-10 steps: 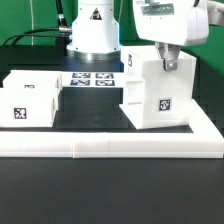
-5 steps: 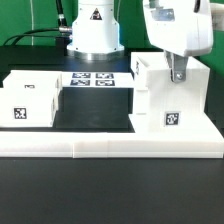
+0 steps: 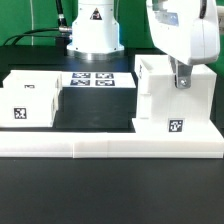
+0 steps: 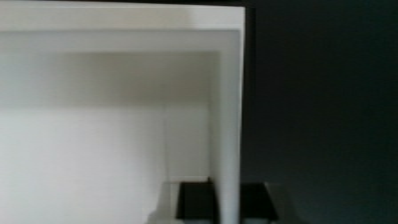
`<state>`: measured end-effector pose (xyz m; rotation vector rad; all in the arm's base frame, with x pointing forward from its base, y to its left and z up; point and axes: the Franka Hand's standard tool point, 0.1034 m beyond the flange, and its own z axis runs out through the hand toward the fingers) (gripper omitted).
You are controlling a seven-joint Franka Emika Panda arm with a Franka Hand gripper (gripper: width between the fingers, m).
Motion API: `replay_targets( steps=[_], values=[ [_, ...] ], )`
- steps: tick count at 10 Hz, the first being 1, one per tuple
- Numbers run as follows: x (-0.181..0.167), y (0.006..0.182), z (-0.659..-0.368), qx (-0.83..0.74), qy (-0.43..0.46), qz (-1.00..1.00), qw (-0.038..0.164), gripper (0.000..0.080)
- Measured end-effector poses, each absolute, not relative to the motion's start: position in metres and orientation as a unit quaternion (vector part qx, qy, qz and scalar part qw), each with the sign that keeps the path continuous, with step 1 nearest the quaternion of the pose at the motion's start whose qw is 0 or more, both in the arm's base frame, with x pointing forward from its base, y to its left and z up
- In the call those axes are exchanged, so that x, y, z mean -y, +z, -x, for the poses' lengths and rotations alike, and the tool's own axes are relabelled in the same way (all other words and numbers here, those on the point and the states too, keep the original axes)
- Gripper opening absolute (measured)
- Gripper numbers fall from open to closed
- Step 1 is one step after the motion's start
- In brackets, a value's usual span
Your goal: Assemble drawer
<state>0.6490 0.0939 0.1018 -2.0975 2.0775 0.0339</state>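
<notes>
The tall white drawer housing [image 3: 165,100] stands at the exterior view's right, with a square tag [image 3: 176,127] low on its front. My gripper [image 3: 181,80] comes down from above and is shut on the housing's thin upper wall. In the wrist view that wall [image 4: 228,100] runs between my two dark fingers [image 4: 196,200], one on each side, and the housing's white inside [image 4: 107,130] fills only the left part. A white tagged tray part [image 3: 30,100] sits at the exterior view's left; I see no knobs on it.
The low white L-shaped border wall [image 3: 100,149] runs along the front and turns at the right, close beside the housing. The marker board [image 3: 97,80] lies behind, in front of the arm's base [image 3: 95,30]. Black table surface lies between tray and housing.
The housing, held in my gripper, has slid toward the exterior view's right and toward the front border wall. Its tag now sits lower and further right. The tray part has not moved.
</notes>
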Motion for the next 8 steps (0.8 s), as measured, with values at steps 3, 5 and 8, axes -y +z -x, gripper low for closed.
replay_targets(
  steps=[3,5,8],
  values=[
    [-0.0949,0.1011,-0.6486,-0.697,0.011,0.71,0.094,0.0363],
    [-0.0956,0.101,-0.6484,-0.694,0.011,0.713,0.094,0.0553],
    [-0.096,0.101,-0.6484,-0.692,0.011,0.716,0.094,0.0645]
  ],
)
